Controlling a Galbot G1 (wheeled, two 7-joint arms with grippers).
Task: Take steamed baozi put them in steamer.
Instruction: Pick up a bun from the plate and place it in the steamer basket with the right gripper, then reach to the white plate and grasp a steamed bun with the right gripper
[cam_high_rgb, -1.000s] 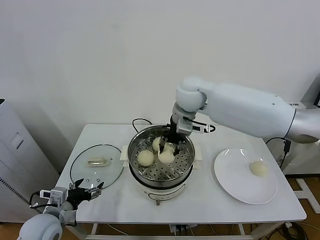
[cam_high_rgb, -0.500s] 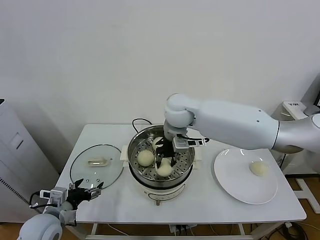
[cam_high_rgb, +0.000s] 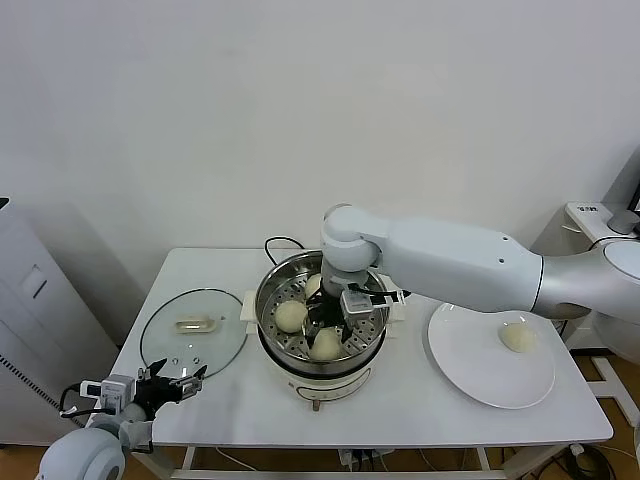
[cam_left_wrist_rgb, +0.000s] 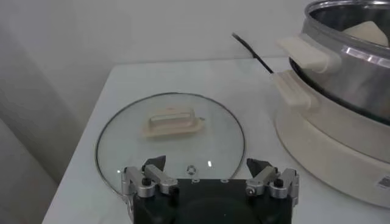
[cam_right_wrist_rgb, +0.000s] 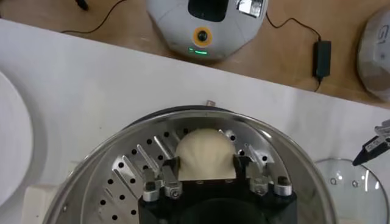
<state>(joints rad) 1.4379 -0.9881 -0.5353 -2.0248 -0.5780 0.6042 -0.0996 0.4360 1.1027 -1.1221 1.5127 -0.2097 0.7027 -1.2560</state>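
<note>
Three pale cream, dome-shaped steamed baozi sit on the perforated tray of the round shiny steel steamer (cam_high_rgb: 318, 322) at the middle of the white table (cam_high_rgb: 420, 405): one (cam_high_rgb: 291, 316) left, one (cam_high_rgb: 326, 343) at the front, one (cam_high_rgb: 313, 286) at the back, half hidden. The right gripper (cam_high_rgb: 334, 321) reaches inside the pot, fingers spread either side of the front bun, not pinching it. A fourth baozi (cam_high_rgb: 518, 337) lies on the flat white plate (cam_high_rgb: 470, 370) near the table's right edge. The left gripper (cam_high_rgb: 172, 378), fingers wide apart, waits at the front-left corner by the glass lid (cam_high_rgb: 193, 331).

Steamer (cam_high_rgb: 270, 300): glossy polished steel, perforated tray inside, smooth white plastic base. Baozi (cam_high_rgb: 291, 316) look smooth and matt. Lid (cam_high_rgb: 160, 338) is clear glass; plate (cam_high_rgb: 470, 360) glossy white.
</note>
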